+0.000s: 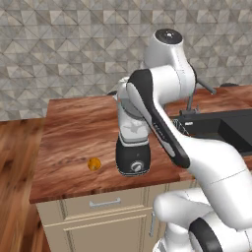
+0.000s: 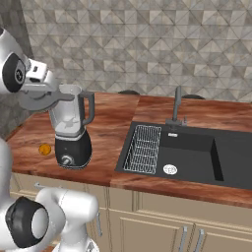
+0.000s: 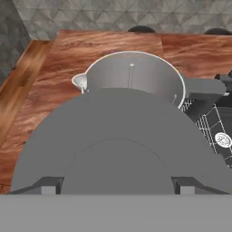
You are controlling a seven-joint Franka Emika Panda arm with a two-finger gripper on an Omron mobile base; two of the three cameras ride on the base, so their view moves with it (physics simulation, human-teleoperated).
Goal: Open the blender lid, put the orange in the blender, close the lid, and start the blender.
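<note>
The blender stands on the wooden counter, its clear jar open at the top, on a black base with a silver dial. My gripper is shut on the blender lid, a dark grey disc held level just above and to the left of the jar's rim. From the right base the blender lid hangs beside the jar top. The orange lies on the counter left of the base, and the orange sits apart from it.
A black sink with a wire rack and a faucet lies right of the blender. The counter's left end drops to a wood floor. A tiled wall backs the counter.
</note>
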